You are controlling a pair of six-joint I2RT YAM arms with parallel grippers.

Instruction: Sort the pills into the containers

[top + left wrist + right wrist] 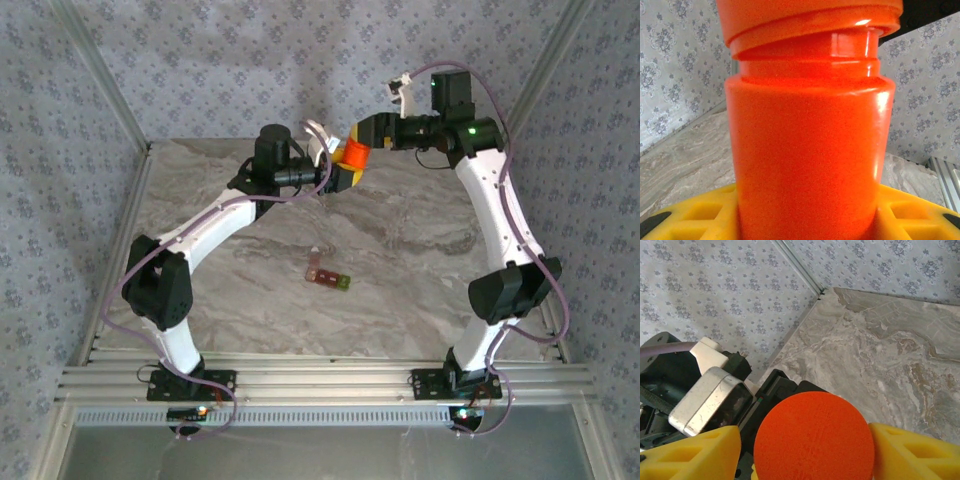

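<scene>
Left gripper [345,176]: clamped on the body of the orange plastic pill bottle [805,150]. Its 2 yellow fingers [695,216] press against the bottle's lower sides, 1 on each side. Bottle is held clear of the grey-veined marble table [420,240], over the far middle part of it.

Orange round screw cap [814,437]: sits on the bottle neck. In the left wrist view its lower rim runs at a slight slant, and a ridged neck ring shows under it.

Right gripper [362,140]: meets the bottle from the far right and is placed around the cap. Right wrist view has 1 yellow finger [695,456] on each side of the cap. The right one seems to touch it, while a thin dark gap shows at the left one, so I cannot tell if this claw is gripping or still apart.

Containers [328,277]: small flat strip of joined compartments, dark red-brown with 1 green end (green end points toward the near right). It lies flat on the table, mid-area, between the 2 arms and well apart from both grippers. Contents too small to make out.
</scene>
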